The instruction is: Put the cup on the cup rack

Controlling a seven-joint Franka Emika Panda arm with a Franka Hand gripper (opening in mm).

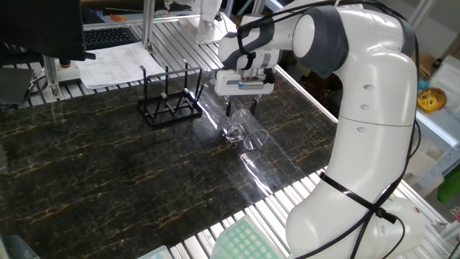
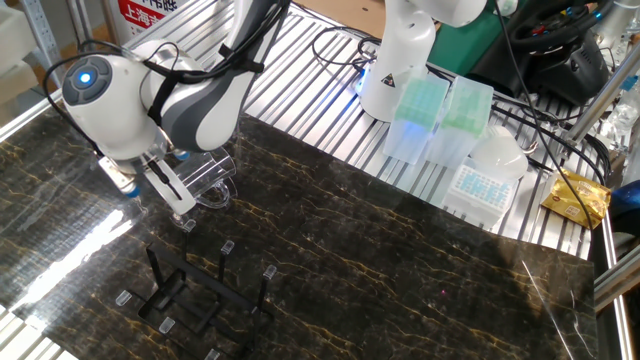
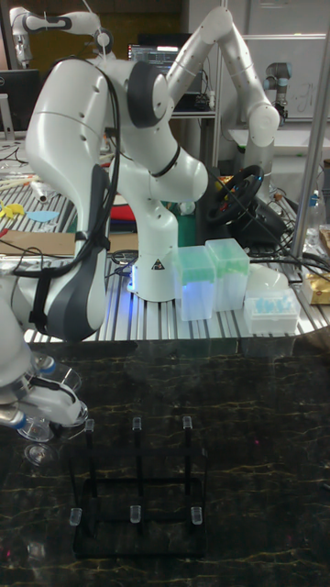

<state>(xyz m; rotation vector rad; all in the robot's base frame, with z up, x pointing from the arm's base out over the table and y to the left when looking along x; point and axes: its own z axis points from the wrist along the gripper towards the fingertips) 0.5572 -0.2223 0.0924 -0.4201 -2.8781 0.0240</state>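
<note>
Cup: clear glass, lying on its side on the dark marble table | beside the black wire cup rack | gripper: fingers spread, straddling your cup.

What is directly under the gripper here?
The cup lies on its side on the dark table, below the gripper. The arm covers part of the cup, so whether the jaws touch it cannot be seen.

Only the Chinese characters 上海 read, on a red-and-white sign.
</note>
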